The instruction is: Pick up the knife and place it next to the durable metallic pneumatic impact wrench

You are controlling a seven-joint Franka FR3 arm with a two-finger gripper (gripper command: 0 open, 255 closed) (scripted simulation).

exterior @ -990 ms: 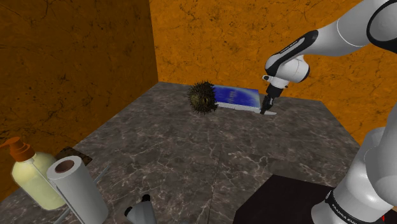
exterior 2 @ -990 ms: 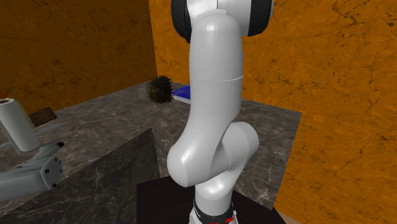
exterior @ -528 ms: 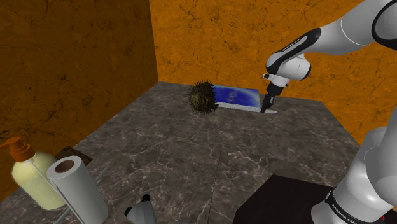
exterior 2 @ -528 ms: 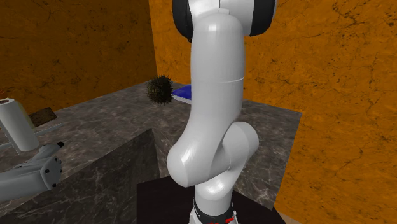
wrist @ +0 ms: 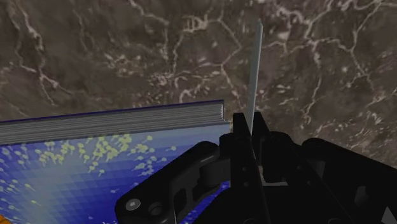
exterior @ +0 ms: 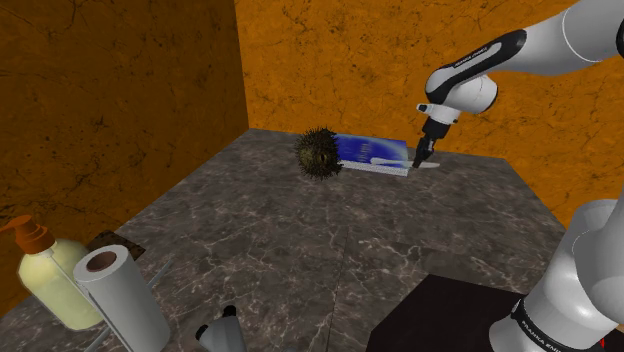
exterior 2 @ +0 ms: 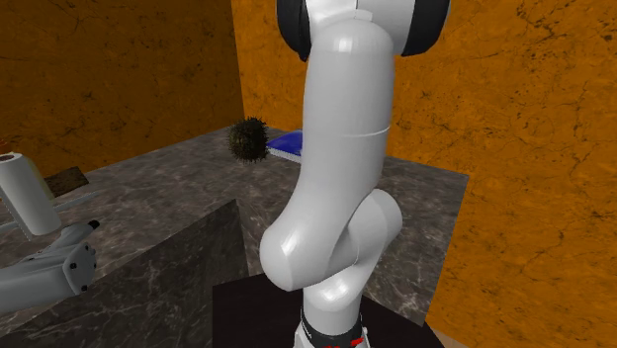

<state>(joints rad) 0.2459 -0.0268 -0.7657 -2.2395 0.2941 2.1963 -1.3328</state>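
The arm (exterior: 545, 45) is glossy white, made of rounded tubular links with dark joints. Just above the pincer (exterior: 424, 156), a black band (exterior: 478, 58) carries small white lettering. The pincer is matte black and blocky, with a round fastener (wrist: 132, 204) on its housing. Farthest from the pincer, a black ring (exterior: 550, 335) bears white lettering.

Light is flat and even in both exterior views, with the side wall (exterior: 120, 100) a darker orange than the back wall (exterior: 340, 60). The dark tabletop (exterior: 300, 240) takes it evenly, its pale veins standing out. The white arm (exterior 2: 336, 148) shades softly to grey along its curves. The wrist view is dimmer: the black gripper (wrist: 251, 130) bears weak grey highlights, the knife (wrist: 256, 70) clasped in it reads as a pale line, and the blue book (wrist: 76, 172) glows whitish toward one side
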